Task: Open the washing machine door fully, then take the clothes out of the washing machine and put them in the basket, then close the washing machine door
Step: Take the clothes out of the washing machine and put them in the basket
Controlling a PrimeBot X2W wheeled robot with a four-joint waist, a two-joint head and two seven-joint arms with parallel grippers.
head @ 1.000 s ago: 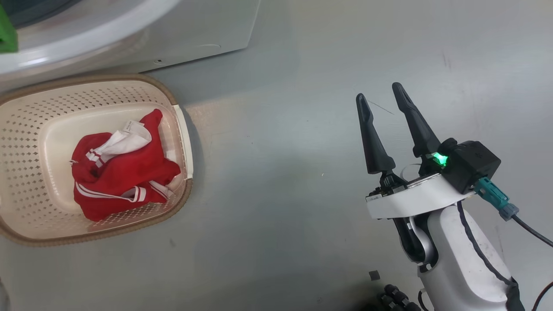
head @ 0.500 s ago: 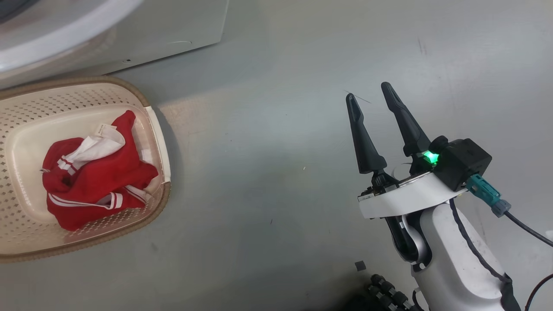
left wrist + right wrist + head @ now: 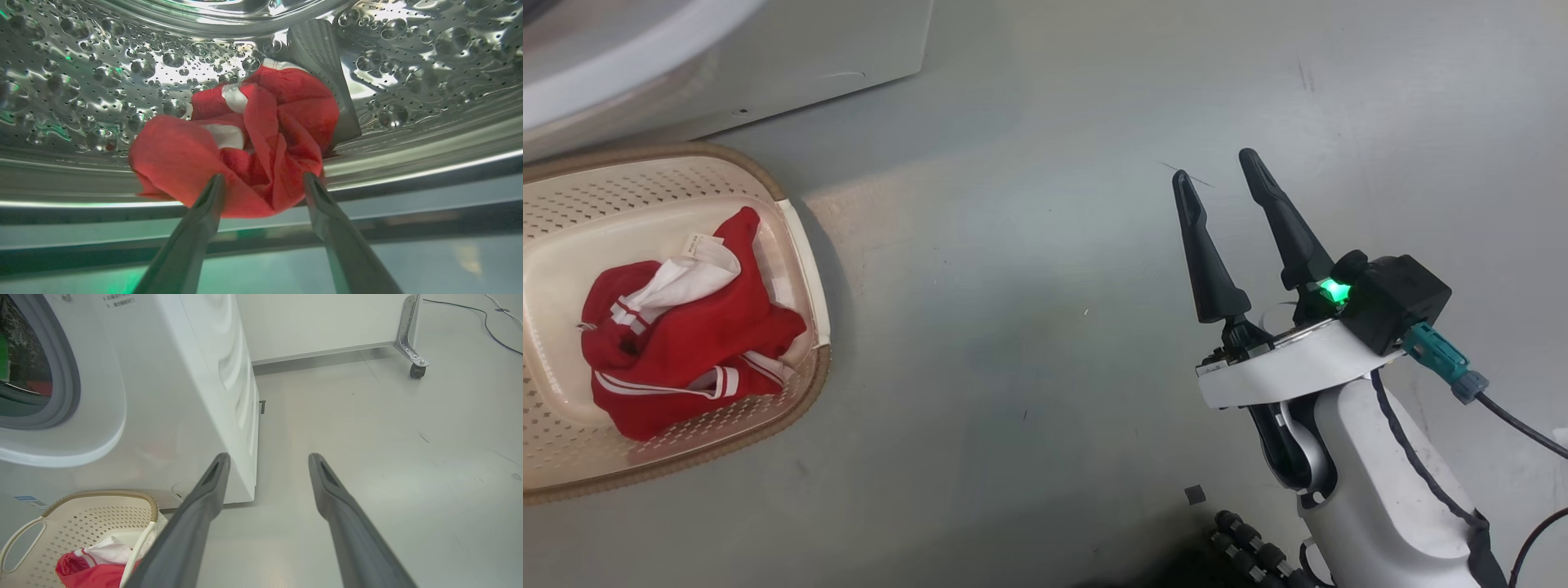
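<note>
Unloading step: the left hand [image 3: 263, 176], fingers apart, straddles the clothes [image 3: 245, 143] inside the washing machine [image 3: 102, 81], near its front edge; next it should clamp and carry them to the basket [image 3: 805, 245]; right hand [image 3: 1215, 166] apart, empty

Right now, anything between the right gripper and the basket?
No. In the head view, the stretch from the right gripper to the basket is bare grey floor, with nothing lying on it.

Head view's left edge cuts off the basket [image 3: 645, 152], top edge the washing machine [image 3: 768, 49]. Its printed text [image 3: 118, 299]: too small to read.
</note>
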